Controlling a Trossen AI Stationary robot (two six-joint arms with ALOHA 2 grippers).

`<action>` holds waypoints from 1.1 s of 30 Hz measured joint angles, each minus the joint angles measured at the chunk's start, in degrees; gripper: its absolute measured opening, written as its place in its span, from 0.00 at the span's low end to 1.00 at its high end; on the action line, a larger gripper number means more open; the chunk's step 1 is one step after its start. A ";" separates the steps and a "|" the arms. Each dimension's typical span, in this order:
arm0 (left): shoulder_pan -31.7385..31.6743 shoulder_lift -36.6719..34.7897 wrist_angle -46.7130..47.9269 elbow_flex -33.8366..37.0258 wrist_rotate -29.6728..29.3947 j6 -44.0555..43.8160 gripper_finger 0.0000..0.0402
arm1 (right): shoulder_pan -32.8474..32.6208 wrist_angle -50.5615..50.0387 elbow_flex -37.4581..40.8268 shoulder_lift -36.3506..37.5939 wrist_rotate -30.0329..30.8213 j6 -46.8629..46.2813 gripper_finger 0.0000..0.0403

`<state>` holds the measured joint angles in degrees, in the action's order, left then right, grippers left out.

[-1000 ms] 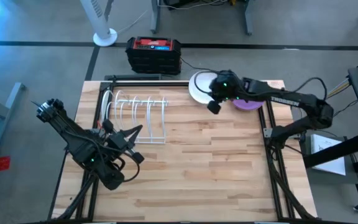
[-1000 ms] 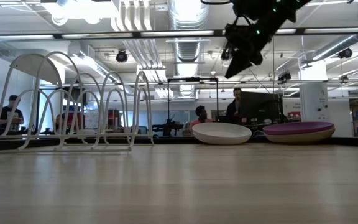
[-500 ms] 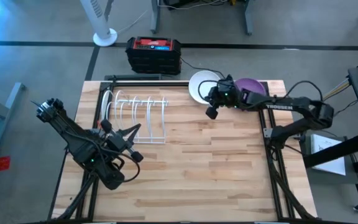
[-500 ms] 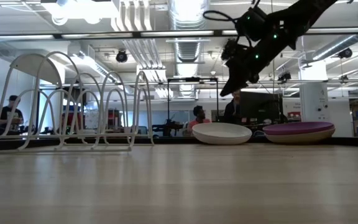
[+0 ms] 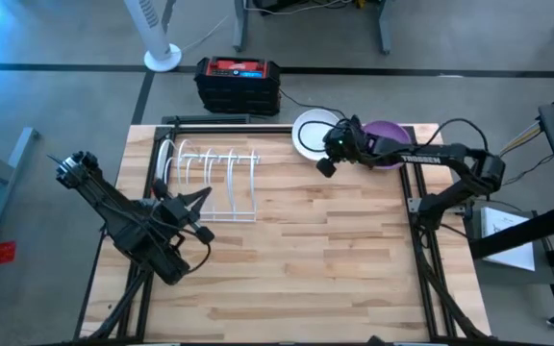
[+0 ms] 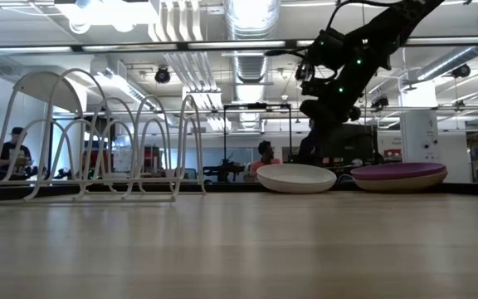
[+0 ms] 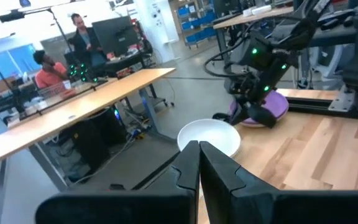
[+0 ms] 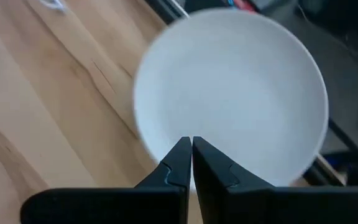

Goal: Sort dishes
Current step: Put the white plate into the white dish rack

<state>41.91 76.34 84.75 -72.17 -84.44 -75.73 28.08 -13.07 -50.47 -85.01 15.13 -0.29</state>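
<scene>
Two dishes rest on their bases at the table's far right. One is a white dish (image 5: 312, 133) (image 6: 295, 177) (image 8: 241, 81). A purple dish (image 5: 389, 159) (image 6: 399, 175) (image 7: 272, 106) lies to its right, partly under my right arm. My right gripper (image 5: 324, 167) (image 8: 192, 144) is shut and slants down over the white dish's near rim. My left gripper (image 5: 203, 199) (image 7: 199, 148) is shut and waits near the table's left side, beside the wire rack, pointing toward the dishes. My right gripper's shut fingertips (image 8: 182, 149) stand at the white dish's near rim (image 8: 160, 155), coming from above and slanting down. I cannot tell whether they touch it. The dish lies flat on the table.
A white wire dish rack (image 5: 212, 181) (image 6: 98, 137) stands at the far left of the table. Black frame rails (image 5: 416, 207) run along the table's sides. A black and red box (image 5: 239, 82) sits on the floor beyond the far edge. Bare wood (image 5: 306, 269) spans the middle and near part.
My right gripper has come down from well above the dishes toward the white dish's near rim, tipping more steeply downward as it went. Both dishes have stayed in place.
</scene>
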 joint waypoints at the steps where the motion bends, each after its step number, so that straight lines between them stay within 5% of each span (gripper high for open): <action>1: -0.02 -0.15 0.94 0.53 -0.02 -1.77 0.00 | 0.57 -1.40 -0.11 0.22 -0.02 -0.67 0.03; 11: 0.00 -5.16 1.64 6.39 -0.01 -5.85 0.00 | 7.16 -11.72 -1.23 2.25 -0.31 -4.05 0.28; 17: 0.00 -9.87 1.36 10.98 0.00 -11.71 0.00 | 7.56 -9.40 -1.14 1.18 -9.62 -0.87 0.40; 20: -0.01 -11.31 0.41 11.87 -0.01 -12.26 0.00 | 7.57 -6.51 -1.14 -0.08 -14.23 -1.37 0.42; 33: 0.00 -11.65 0.17 12.38 1.46 -11.81 0.00 | 7.18 -0.47 -5.49 -11.04 -15.60 -1.87 0.37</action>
<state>41.91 64.68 84.92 -59.79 -82.98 -87.55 35.26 -13.54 -55.96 -96.05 -0.47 -2.16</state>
